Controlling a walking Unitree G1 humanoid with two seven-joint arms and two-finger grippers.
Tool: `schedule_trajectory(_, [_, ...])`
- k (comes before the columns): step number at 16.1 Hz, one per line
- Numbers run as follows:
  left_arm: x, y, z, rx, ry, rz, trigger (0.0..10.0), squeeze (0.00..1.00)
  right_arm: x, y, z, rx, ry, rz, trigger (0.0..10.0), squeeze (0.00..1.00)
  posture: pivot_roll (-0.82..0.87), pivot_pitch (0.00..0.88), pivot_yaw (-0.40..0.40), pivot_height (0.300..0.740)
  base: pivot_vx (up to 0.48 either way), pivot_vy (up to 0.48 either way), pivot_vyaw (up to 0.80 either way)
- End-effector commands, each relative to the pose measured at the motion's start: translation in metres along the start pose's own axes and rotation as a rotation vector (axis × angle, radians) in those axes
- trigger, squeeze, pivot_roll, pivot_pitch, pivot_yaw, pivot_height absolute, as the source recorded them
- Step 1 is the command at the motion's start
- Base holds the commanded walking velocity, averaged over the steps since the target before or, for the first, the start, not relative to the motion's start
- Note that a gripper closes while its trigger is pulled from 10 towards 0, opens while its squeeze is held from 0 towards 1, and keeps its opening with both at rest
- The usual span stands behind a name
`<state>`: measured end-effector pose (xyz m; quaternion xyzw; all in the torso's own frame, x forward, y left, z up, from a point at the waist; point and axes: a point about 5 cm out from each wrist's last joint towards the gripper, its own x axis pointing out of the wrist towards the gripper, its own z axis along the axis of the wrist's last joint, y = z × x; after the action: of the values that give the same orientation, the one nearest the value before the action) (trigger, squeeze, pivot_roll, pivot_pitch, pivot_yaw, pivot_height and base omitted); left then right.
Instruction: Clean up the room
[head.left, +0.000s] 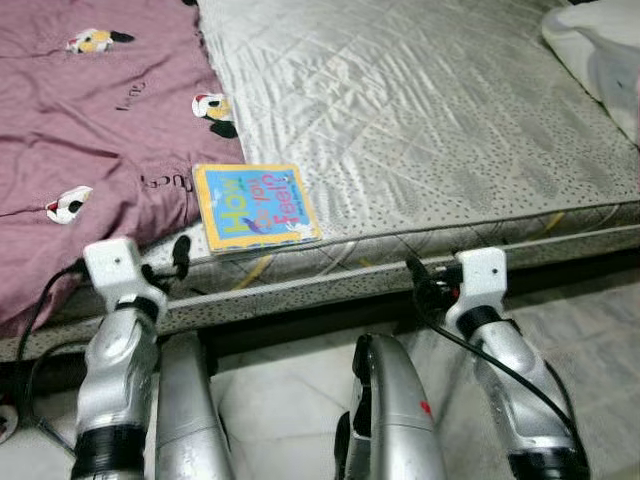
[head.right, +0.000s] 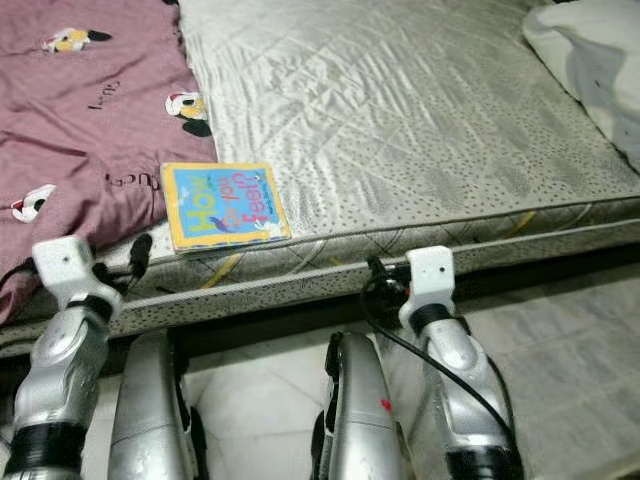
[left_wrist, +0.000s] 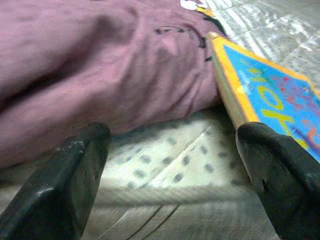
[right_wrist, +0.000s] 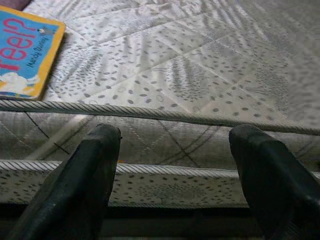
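While the robot stands at the bed's edge, the left gripper (left_wrist: 170, 170) hangs wide open and empty, its fingers (left_wrist: 75, 175) level with the mattress (head.left: 420, 110) rim. The book (head.left: 257, 207) lies flat just beyond and slightly inboard of that gripper, one edge touching the purple blanket (head.left: 90, 130). The right gripper (right_wrist: 175, 170), equally spread and holding nothing, faces the mattress side, with the book well off toward the robot's left. The book looks like a thick board volume: stiff, light, probably smooth-faced, so a pinch across the near edge seems the surest hold. Its cover is blue with a yellow border and large yellow and pink lettering.
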<state>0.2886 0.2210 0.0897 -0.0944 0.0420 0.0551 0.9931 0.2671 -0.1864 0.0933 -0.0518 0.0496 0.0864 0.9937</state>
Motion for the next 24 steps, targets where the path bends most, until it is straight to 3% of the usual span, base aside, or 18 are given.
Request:
schedule_trajectory(1, [0.002,-0.004,-0.003,-0.007,0.009,-0.022,10.0,0.00,-0.007,-0.010,0.000,-0.015,0.010,-0.028,10.0,0.00,-0.09,0.198,-0.124,0.514,0.000,0.000,0.00])
schedule_trajectory(8, [0.020,-0.028,-0.005,-0.042,0.001,-0.084,10.0,0.00,-0.019,-0.017,0.002,-0.054,0.029,-0.023,10.0,0.00,-0.15,0.203,-0.152,0.514,0.000,0.000,0.00])
schedule_trajectory(13, [0.030,-0.032,-0.019,-0.106,0.099,-0.098,10.0,0.00,-0.021,-0.016,0.006,-0.068,0.029,-0.010,10.0,0.00,-0.17,0.199,-0.162,0.514,0.000,0.000,0.00])
schedule_trajectory(14, [0.030,-0.033,-0.021,-0.127,0.105,-0.113,0.0,0.00,-0.021,-0.016,0.006,-0.070,0.029,-0.009,10.0,0.00,-0.17,0.198,-0.162,0.514,0.000,0.000,0.00])
schedule_trajectory(20, [0.046,-0.023,-0.013,-0.213,0.114,-0.109,0.0,0.00,-0.020,-0.018,0.009,-0.093,0.025,-0.001,10.0,0.00,-0.18,0.174,-0.173,0.514,0.000,0.000,0.00])
schedule_trajectory(24, [0.047,-0.018,-0.011,-0.231,0.085,-0.073,0.0,0.00,-0.018,-0.016,0.011,-0.096,0.016,0.015,10.0,0.00,-0.18,0.160,-0.178,0.514,0.000,0.000,0.00])
